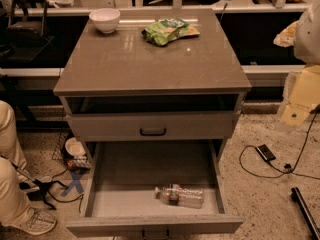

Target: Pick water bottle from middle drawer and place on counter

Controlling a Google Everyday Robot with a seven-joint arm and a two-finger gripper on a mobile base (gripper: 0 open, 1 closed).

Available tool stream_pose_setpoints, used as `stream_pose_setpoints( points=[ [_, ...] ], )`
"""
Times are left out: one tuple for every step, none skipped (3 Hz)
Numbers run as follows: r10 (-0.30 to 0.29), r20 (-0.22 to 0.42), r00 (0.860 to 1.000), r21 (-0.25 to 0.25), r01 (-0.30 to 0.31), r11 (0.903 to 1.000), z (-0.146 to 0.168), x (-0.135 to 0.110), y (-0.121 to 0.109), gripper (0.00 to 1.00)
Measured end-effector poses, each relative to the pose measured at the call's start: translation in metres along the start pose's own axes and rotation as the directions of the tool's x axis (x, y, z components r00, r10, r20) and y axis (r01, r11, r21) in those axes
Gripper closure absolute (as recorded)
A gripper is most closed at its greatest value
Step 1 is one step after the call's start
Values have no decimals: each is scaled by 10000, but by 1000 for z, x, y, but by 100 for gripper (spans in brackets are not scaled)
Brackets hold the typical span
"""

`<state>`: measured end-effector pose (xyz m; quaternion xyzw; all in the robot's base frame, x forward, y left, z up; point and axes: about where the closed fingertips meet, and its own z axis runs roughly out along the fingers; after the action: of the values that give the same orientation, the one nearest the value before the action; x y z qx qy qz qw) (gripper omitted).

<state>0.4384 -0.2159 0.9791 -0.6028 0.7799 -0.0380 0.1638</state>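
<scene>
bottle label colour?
Dark reddish label on the clear bottle lying in the open drawer; camera view. Gripper hangs at the right edge.

Lab or test bay, I'd say: lone drawer unit (150,126) on speckled floor (260,199), loose cables (300,154) past tabletop's (150,59) right edge, person's legs (10,184) by left edge, blue tape cross (75,183). My hand (299,96) hangs off right edge.

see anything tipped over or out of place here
The water bottle lies on its side near the front of the open middle drawer. The gripper sits right of the counter, away from it.
</scene>
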Motion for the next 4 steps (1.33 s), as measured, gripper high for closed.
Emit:
stream_pose_setpoints(
  points=[
    [-41, 57, 10000, -76, 42, 10000, 4, 0, 2, 0],
    [-423, 626, 9971, -834, 475, 9954, 47, 2, 19, 0],
    [-490, 1338, 9898, -1528, 695, 9858, 99, -1, 43, 0],
    [-181, 1935, 9809, -2305, 634, 9710, 170, -3, 77, 0]
  ],
)
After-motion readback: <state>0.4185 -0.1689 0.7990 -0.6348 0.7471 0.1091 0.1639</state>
